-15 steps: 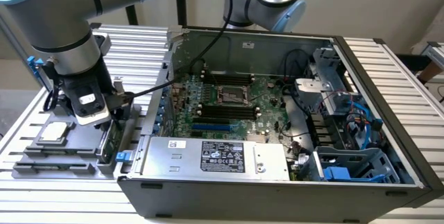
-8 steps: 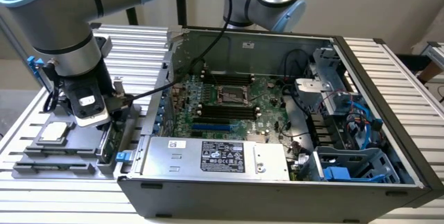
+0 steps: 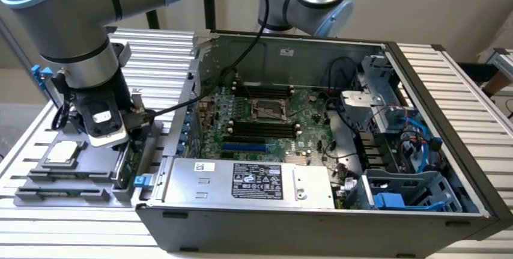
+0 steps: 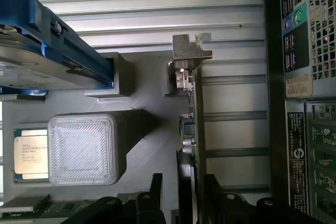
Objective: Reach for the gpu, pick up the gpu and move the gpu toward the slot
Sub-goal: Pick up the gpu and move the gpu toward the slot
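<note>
Lower left of exterior view, gpu [image 3: 121, 166]: stands on edge in the grey fixture [image 3: 36, 196], silver bracket [image 4: 191, 51] at the end away from the gripper.
Gripper [image 4: 185, 203]: directly over the gpu, fingers [image 4: 156, 195] spread either side of the card, not clamped.
Computer case [image 3: 321, 226]: just beside, on the exterior view's right.

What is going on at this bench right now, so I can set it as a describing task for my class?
A robot arm has its gripper down over the grey holder tray, beside the open computer case. Its open fingers sit either side of the gpu, which stands on edge in the tray. The card has not been lifted out.
</note>
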You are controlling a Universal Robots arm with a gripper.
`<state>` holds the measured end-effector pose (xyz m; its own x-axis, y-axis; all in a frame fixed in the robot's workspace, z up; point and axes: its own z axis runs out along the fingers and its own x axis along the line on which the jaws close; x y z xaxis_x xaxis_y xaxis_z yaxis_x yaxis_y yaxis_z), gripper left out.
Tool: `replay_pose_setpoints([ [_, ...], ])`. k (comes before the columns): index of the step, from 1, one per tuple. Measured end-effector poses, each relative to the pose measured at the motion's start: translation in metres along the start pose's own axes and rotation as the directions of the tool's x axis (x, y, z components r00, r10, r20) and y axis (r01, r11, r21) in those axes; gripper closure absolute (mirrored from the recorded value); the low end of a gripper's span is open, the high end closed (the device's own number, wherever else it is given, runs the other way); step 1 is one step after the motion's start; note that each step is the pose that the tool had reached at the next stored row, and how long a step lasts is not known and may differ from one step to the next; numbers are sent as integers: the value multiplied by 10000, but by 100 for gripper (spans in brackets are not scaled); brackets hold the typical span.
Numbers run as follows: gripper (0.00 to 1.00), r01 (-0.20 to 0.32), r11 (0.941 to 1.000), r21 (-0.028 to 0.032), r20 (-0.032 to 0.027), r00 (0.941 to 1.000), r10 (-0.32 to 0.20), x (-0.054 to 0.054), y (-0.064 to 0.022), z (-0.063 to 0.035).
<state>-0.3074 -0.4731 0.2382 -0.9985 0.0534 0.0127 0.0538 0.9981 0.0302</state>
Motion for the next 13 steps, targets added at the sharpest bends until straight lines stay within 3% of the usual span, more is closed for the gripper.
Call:
replay_pose_setpoints([
  [5, 58, 1, 10000, 24, 0, 10000, -1, -2, 13, 0],
  [6, 65, 1, 10000, 30, 0, 10000, -1, -2, 18, 0],
  [13, 65, 0, 10000, 95, 5, 10000, 0, -1, 45, 2],
])
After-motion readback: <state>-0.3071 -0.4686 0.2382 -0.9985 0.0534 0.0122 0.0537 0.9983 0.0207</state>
